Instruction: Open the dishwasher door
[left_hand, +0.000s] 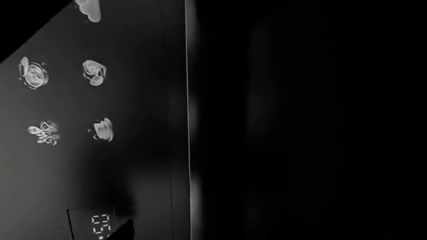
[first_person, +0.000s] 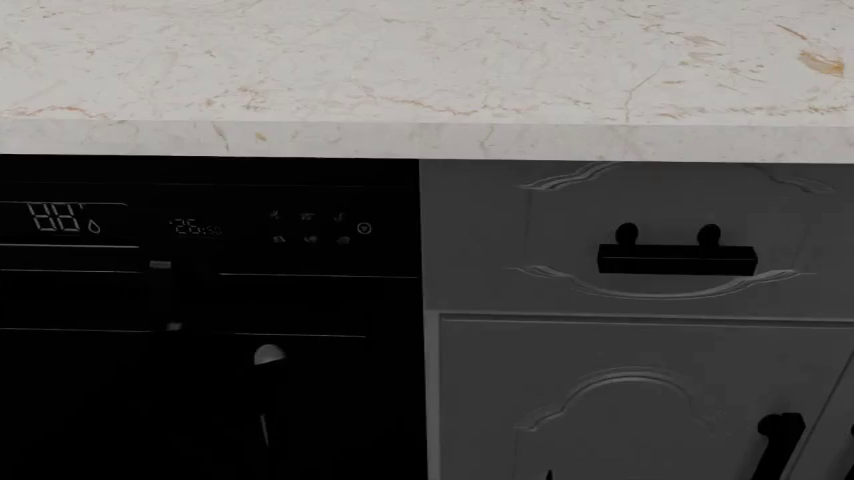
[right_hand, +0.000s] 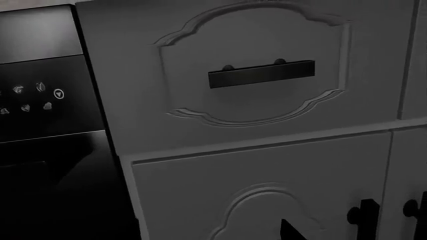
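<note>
The big shiny black dishwasher door (first_person: 200, 330) fills the lower left of the head view, under the pale marble worktop (first_person: 427, 70), and it looks shut flat. A dark arm shape with a pale round spot (first_person: 268, 353) shows low in front of it, but I cannot tell which arm it is. The left wrist view sits very close to the door's control strip (left_hand: 93, 130), so that hand seems near the top edge. Only a dark fingertip shows in each wrist view, so I cannot tell if either hand is open or closed. To do this well, I think the hand should hook the top edge and pull out and down slowly. The lit display (first_person: 56, 217) reads like "88". Small white touch icons (first_person: 310, 227) sit nearby. The grey cabinet drawer (right_hand: 253, 75) with its black bar handle (right_hand: 261, 74) is to the right.
</note>
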